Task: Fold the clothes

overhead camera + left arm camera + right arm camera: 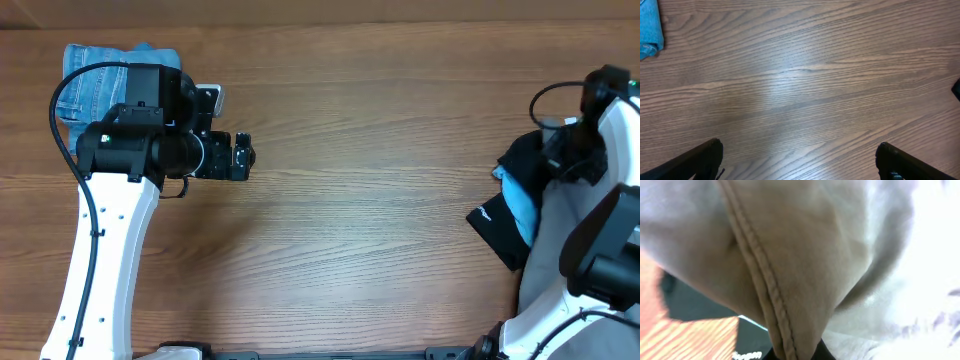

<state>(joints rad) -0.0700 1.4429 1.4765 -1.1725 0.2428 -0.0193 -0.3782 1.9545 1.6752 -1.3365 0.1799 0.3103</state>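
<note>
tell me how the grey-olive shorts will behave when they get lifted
Probably floppy: the shorts drape in soft folds across the right wrist view, so they should sag from wherever they're pinched. The stitched seam looks thicker and may hang straighter. Lifting could tug the black garment lying alongside.

A wood-grain table [380,150] fills the overhead view. At its far left corner lies a light-blue denim garment [95,70], folded into a thick wad and only partly in sight. At the right edge lies a black garment [500,230] with a small white logo (lettering too small to read). A bright blue scrap [520,200] rests on it.
</note>
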